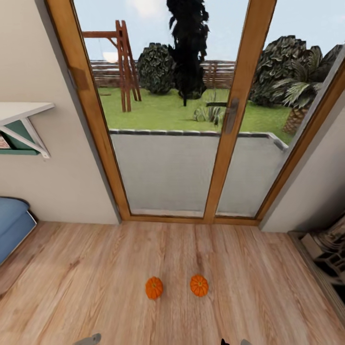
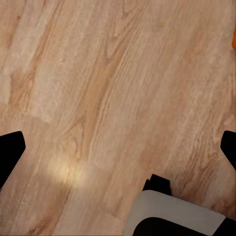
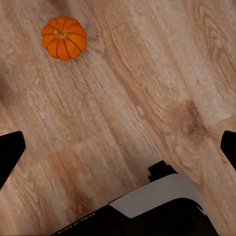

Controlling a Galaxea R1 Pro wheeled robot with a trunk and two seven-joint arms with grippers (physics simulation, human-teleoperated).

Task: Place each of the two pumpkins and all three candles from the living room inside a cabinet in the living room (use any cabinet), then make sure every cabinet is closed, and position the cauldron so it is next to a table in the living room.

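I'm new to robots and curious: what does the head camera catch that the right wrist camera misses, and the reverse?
Head view alone: two pumpkins side by side, the left pumpkin and the right pumpkin, glass doors onto a garden, a blue cushion and a wall shelf.

Right wrist view alone: a close look down at one pumpkin, with the gripper's dark fingers wide apart.

Both: the wooden floor.

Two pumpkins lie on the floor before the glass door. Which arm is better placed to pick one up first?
Probably the right. The right wrist view shows a whole pumpkin on the floor ahead of the open right gripper. The left wrist view shows just an orange sliver at its edge, off to one side of the left gripper.
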